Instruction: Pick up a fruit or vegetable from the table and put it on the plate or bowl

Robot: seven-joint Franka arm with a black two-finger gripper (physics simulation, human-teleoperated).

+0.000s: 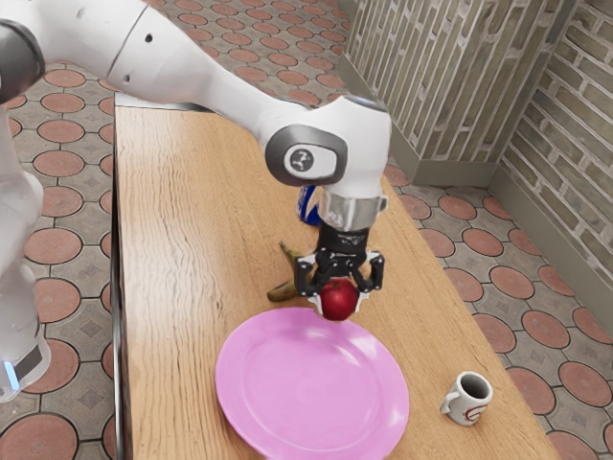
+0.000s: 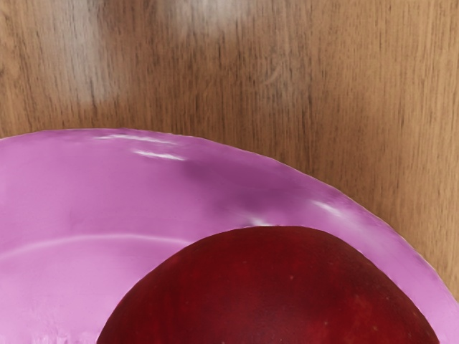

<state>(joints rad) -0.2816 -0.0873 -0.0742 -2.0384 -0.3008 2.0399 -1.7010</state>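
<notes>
A dark red apple hangs just above the far rim of the pink plate, with my black gripper shut on it from both sides. In the wrist view the apple looms large under the hand, over the plate's rim. A yellow-green banana lies on the wooden table just behind the plate, at the exterior view's left of the gripper.
A white mug stands near the table's edge at the exterior view's right of the plate. A blue and white object sits behind the arm's wrist. Bare wooden tabletop stretches toward the exterior view's left and far end.
</notes>
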